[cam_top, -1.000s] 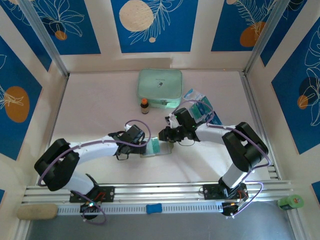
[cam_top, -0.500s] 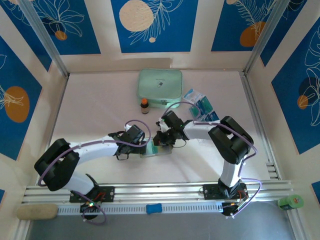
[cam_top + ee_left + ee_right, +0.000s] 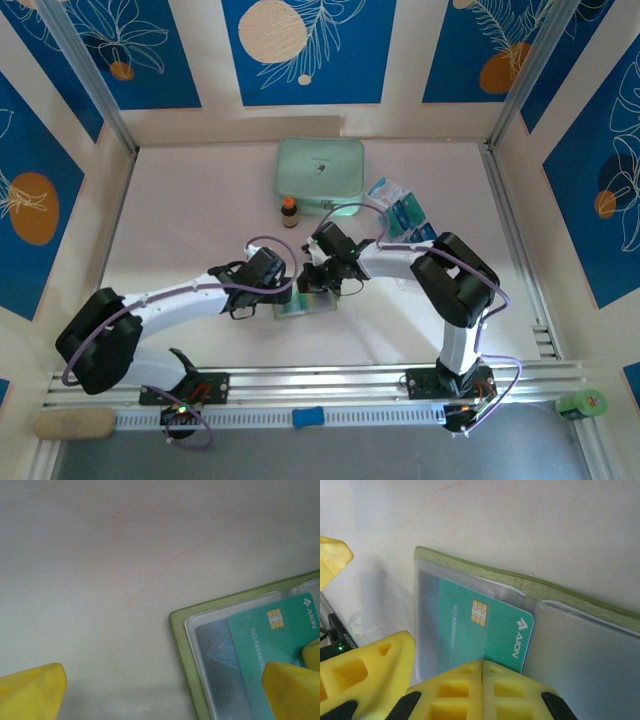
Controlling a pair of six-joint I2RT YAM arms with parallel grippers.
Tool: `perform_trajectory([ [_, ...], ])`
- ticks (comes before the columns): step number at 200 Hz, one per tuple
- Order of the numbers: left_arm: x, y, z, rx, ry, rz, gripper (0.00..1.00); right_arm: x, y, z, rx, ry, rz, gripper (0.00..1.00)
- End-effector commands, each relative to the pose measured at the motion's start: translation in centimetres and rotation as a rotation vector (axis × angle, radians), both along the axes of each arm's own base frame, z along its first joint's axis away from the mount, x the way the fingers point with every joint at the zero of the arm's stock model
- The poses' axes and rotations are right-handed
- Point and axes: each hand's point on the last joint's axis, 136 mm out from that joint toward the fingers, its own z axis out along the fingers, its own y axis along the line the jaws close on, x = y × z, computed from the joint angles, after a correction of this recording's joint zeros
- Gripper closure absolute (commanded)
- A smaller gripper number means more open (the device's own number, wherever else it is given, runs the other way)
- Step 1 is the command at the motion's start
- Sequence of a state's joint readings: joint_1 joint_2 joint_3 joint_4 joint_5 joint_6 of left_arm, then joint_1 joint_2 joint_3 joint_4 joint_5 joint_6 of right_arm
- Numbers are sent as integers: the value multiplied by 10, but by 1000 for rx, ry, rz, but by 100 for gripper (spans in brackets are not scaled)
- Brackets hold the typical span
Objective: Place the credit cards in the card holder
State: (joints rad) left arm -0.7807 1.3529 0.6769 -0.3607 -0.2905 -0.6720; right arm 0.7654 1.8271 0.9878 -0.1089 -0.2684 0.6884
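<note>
The olive-green card holder (image 3: 305,308) lies open on the table between both arms, its olive rim (image 3: 520,582) framing clear pockets. A teal credit card (image 3: 485,625) with a gold chip lies flat, its left part slid under a clear pocket. My right gripper (image 3: 482,667) is shut, and its joined fingertips touch the card's near edge. In the left wrist view the same card (image 3: 270,645) overlaps a dark blue-grey card (image 3: 220,655) inside the pocket. My left gripper (image 3: 160,695) is open, one finger on the holder (image 3: 182,645) and the other on bare table.
A mint-green zip case (image 3: 319,176) sits at the back, with a small brown bottle (image 3: 289,212) in front of it. A clear packet with blue print (image 3: 400,210) lies to the right. The right forearm reaches across just behind the holder.
My right gripper has moved left onto the card holder and finished shutting. The left arm shifted a little, and the holder slid slightly toward the near left.
</note>
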Motion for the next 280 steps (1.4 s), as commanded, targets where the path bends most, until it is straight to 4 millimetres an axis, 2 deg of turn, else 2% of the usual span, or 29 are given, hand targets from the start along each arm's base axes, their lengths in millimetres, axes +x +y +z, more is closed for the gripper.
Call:
perform_trajectory([
  [1,-7,15,-5,43,11,18,0,3,-6,21,19,-7,-16,97],
  [30,-14,23,-16,52,30,36,0,5,-10,23,16,-15,-21,97],
  [71,-21,33,-25,63,44,66,0,4,-14,10,-11,3,-19,97],
  [179,-21,33,-29,69,48,66,0,-9,0,-16,-55,46,46,98],
  [227,-19,30,-27,65,43,58,0,-16,10,-16,-64,45,73,98],
  [280,-10,29,-5,39,-2,71,0,-16,12,-8,-75,32,77,99],
])
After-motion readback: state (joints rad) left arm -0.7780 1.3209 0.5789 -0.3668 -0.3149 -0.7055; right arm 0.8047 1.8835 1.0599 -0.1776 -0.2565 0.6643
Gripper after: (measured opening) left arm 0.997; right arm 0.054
